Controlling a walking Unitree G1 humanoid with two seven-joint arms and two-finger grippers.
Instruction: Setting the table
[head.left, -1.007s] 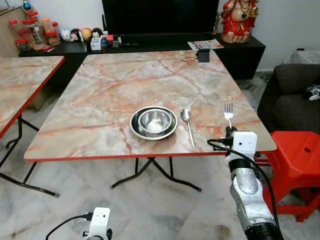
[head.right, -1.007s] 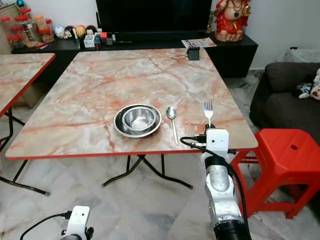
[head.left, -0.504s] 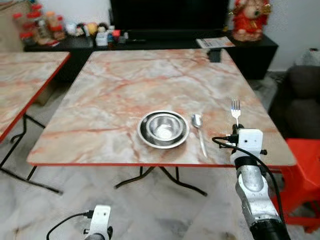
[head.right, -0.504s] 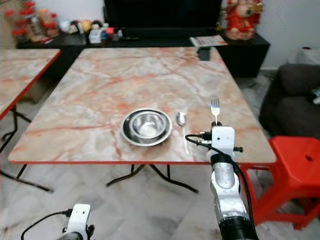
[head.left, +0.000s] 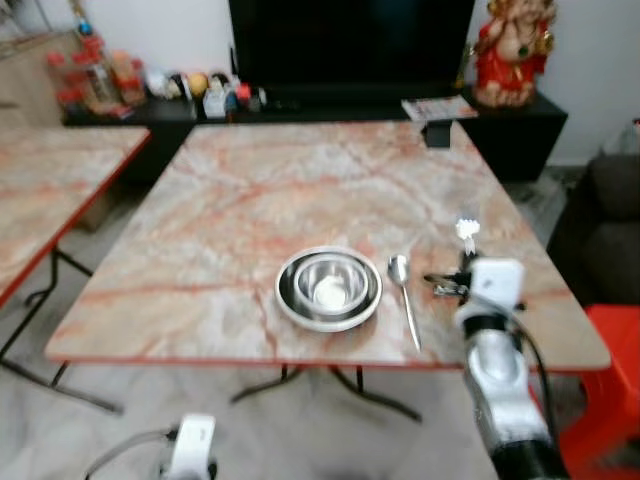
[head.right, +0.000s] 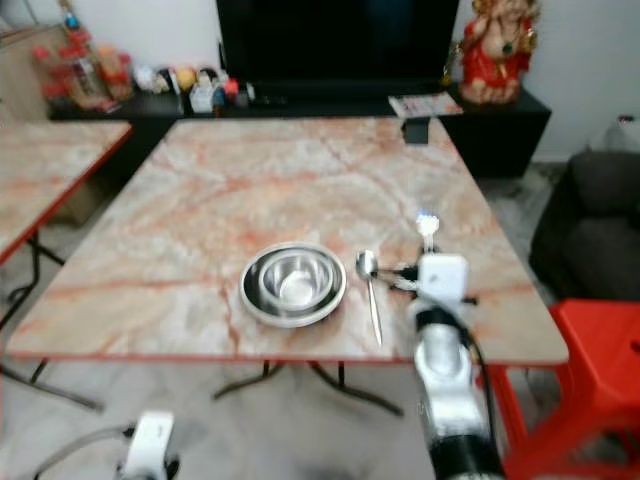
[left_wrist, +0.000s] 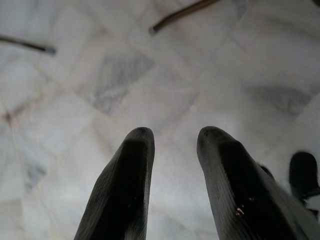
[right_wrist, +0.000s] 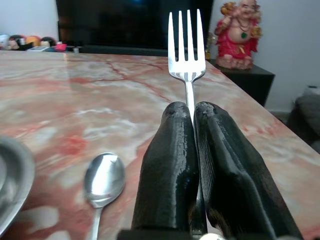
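The right gripper (right_wrist: 192, 112) is clamped tight on the handle of a fork (right_wrist: 186, 47), tines pointing out over the marble table (head.left: 250, 190), near its right front edge. Just left of the fork lies a spoon (head.left: 402, 285), and beyond it a steel bowl (head.left: 329, 288) sits in a plate. A red stool (head.right: 590, 370) stands beside the table. The left gripper (left_wrist: 172, 140) hangs over the floor, fingers parted, holding nothing.
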